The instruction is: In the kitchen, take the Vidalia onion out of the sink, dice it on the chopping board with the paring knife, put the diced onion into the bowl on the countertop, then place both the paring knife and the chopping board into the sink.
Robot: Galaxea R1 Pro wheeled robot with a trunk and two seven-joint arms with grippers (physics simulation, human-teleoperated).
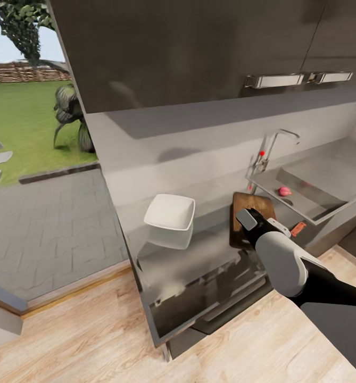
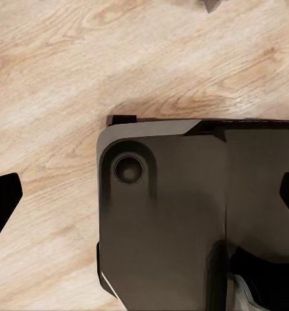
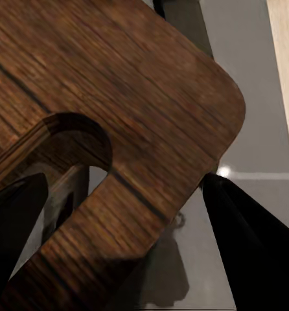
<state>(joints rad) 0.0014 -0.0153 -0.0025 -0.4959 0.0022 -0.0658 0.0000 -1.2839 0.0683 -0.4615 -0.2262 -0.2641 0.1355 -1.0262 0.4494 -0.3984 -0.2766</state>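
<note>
The chopping board (image 1: 250, 217) serves as the landmark: it lies flat on the grey countertop (image 1: 199, 266), with the white bowl (image 1: 170, 213) well off to one side of it and the sink (image 1: 316, 191) just beyond its other side. The Vidalia onion (image 1: 284, 191), a small pinkish lump, sits in the sink basin near the chrome tap (image 1: 268, 151), so the first step looks not yet done. The paring knife (image 1: 298, 229), told by its red handle, lies just beside the board on the sink side, mostly hidden behind the right arm. The right gripper (image 3: 125, 214) holds the board's slotted end, its two dark fingers (image 3: 245, 240) partly closed on the rim, one in the handle slot and one outside the edge. The left gripper (image 2: 144, 194) hangs over the wooden floor (image 2: 54, 78) and the robot's own dark base (image 2: 196, 214), fingers apart and empty. The board looks stiff, flat and fairly heavy, with little edge to catch while it lies flush on the glossy top; the slot end, or an overhanging short edge, seems the best hold. The onion is probably round, smooth and prone to roll, so it wants a centred pinch across its widest part.
</note>
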